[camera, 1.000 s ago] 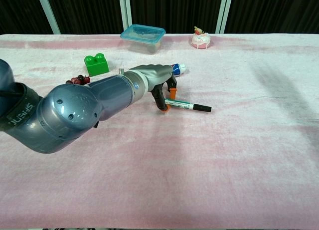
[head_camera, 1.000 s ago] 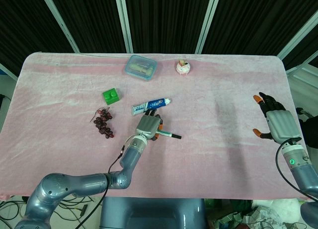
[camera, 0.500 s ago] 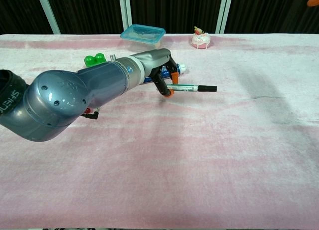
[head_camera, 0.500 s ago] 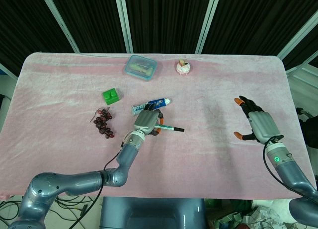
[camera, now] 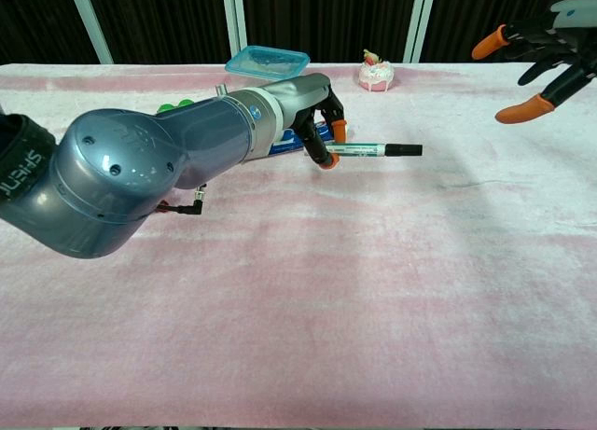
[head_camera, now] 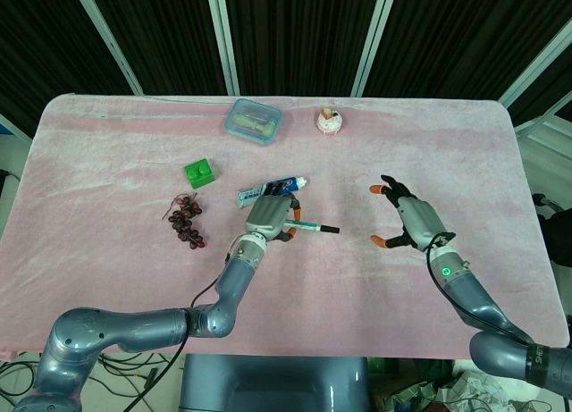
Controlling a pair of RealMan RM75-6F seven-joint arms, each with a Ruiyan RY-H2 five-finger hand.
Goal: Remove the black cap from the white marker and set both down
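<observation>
My left hand (head_camera: 271, 217) (camera: 308, 108) grips the white marker (head_camera: 308, 225) (camera: 359, 150) by its rear end and holds it level above the pink cloth. The marker's black cap (head_camera: 329, 228) (camera: 403, 150) is on and points to the right. My right hand (head_camera: 411, 222) (camera: 546, 57) hovers open to the right of the cap, fingers spread, a clear gap away from it. The orange fingertips (camera: 524, 109) of that hand show at the chest view's upper right corner.
A toothpaste tube (head_camera: 271, 190) lies just behind my left hand. A green block (head_camera: 200, 173), dark grapes (head_camera: 186, 221), a clear lidded box (head_camera: 254, 121) (camera: 268, 61) and a small cake (head_camera: 329, 120) (camera: 376, 73) sit further back on the pink table (head_camera: 429, 162).
My left hand has lifted the marker off the cloth and raised it. My right hand has swept in from the table's right edge toward the cap.
</observation>
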